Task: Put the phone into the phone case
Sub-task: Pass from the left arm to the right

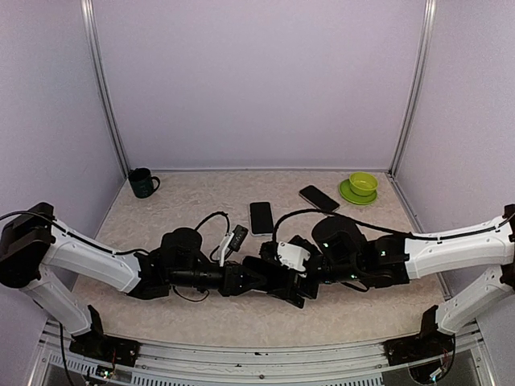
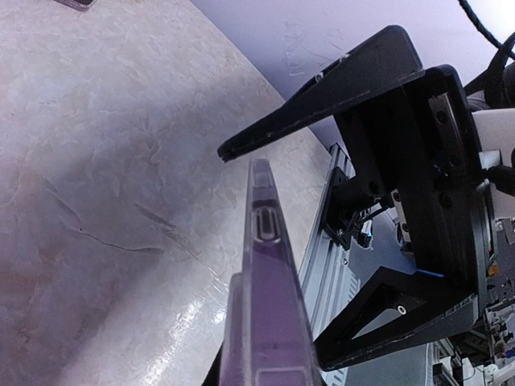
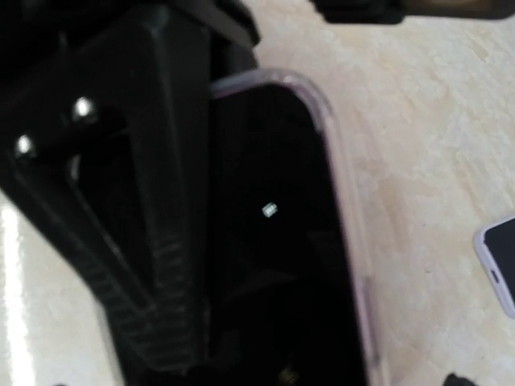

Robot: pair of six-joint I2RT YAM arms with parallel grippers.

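Note:
The clear phone case (image 2: 265, 305) is held edge-on in my left gripper (image 1: 269, 277), which is shut on it low over the table's near middle. In the right wrist view a black phone (image 3: 273, 241) lies inside the case's clear rim (image 3: 342, 193). My right gripper (image 1: 294, 281) faces the left one. Its black fingers (image 2: 322, 100) stand wide apart, one on each side of the case's far end, touching nothing that I can see. The black left gripper body (image 3: 121, 201) fills the left of the right wrist view, where my own right fingers are too dark to make out.
Two more dark phones lie on the table, one at the middle (image 1: 261, 217) and one further back right (image 1: 319, 198). A green bowl on a green plate (image 1: 362, 186) sits at the back right and a dark mug (image 1: 143, 182) at the back left. Cables loop over both arms.

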